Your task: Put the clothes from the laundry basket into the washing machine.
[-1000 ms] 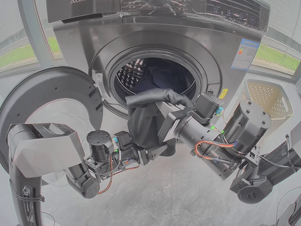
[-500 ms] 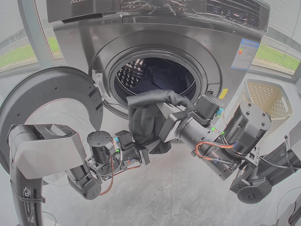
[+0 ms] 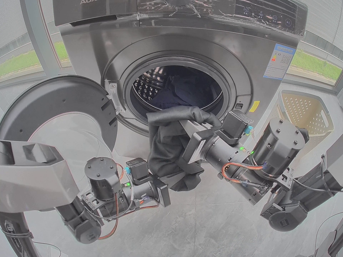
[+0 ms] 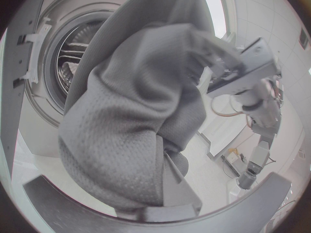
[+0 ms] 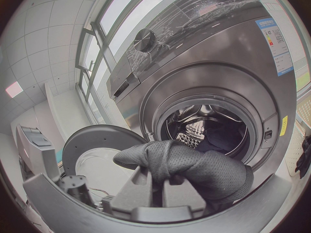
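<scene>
Nearest to me, low over the floor, the left gripper (image 3: 175,178) sat under the bottom folds of a dark garment (image 3: 168,147), touching the cloth. The cloth covered it, so I could not tell whether it was gripping. The garment hung in a bunched drape just in front of the lower rim of the washing machine (image 3: 200,43) opening, still outside the drum. Above it the right gripper (image 3: 190,123) had its fingers (image 5: 142,185) pressed together on the garment's top fold, which draped over them on both sides. To the left the round door (image 3: 53,104) stood swung wide open. Deeper in, dark blue clothes (image 3: 182,88) lay inside the drum. Farther off, to the right of the machine, stood the beige laundry basket (image 3: 307,113).
</scene>
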Robot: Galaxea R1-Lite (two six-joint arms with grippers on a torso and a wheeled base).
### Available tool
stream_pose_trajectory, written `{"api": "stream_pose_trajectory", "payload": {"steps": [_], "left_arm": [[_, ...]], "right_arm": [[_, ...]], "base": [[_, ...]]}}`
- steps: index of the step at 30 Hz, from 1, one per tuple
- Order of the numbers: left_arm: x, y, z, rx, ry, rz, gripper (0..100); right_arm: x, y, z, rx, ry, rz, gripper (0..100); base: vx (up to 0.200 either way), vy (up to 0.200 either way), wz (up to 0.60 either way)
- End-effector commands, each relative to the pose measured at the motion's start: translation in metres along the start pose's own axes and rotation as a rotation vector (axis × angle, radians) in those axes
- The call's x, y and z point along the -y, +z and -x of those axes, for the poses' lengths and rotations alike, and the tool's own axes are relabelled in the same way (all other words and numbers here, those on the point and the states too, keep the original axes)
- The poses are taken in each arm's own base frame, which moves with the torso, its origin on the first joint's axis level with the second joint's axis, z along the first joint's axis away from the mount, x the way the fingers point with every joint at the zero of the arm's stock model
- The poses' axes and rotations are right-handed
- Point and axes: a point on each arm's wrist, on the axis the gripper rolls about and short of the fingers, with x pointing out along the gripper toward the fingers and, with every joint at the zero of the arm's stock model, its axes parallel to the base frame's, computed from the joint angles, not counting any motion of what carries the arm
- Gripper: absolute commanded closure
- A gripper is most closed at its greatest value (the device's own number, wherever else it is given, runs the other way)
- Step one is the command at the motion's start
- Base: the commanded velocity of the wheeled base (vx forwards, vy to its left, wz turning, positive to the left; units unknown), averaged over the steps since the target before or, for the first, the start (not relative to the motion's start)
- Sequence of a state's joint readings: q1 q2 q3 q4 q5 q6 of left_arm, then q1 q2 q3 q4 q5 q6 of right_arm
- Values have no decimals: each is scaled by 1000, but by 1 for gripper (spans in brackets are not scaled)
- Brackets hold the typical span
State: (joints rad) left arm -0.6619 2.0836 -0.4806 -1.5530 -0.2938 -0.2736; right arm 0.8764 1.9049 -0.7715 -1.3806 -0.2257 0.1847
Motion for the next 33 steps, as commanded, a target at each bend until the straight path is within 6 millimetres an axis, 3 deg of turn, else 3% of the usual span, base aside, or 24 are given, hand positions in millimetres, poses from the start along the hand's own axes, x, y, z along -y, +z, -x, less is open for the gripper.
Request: {"api": "stream_pose_trajectory", "payload": {"steps": [1, 3, 4, 11, 14, 21, 29, 33], "left_arm": [[28, 14, 26, 23, -35, -45, 100], [29, 17, 29, 33, -34, -49, 100], [29, 18, 30, 36, -33, -50, 100], [25, 31, 39, 81, 1, -55, 100], [11, 52, 39, 166, 47, -73, 100], [-9, 61, 31, 225, 144, -74, 100], [-12, 78, 28, 303, 182, -80, 100], [-11, 80, 29, 312, 178, -83, 100]], "right_arm": [[2, -7, 4, -19, 4, 3, 100], [2, -7, 5, -17, 6, 4, 100], [2, -7, 5, -18, 7, 4, 0], [12, -5, 7, -17, -23, 11, 0], [18, -5, 13, -27, -40, 17, 0], [29, -4, 21, -45, -77, 33, 0], [37, -27, 43, -175, -97, 60, 0], [38, -35, 45, -206, -97, 65, 0]], "base": [[0, 0, 0], [0, 0, 0], [0, 0, 0], [0, 0, 0], [0, 0, 0], [0, 0, 0], [0, 0, 0], [0, 0, 0]]}}
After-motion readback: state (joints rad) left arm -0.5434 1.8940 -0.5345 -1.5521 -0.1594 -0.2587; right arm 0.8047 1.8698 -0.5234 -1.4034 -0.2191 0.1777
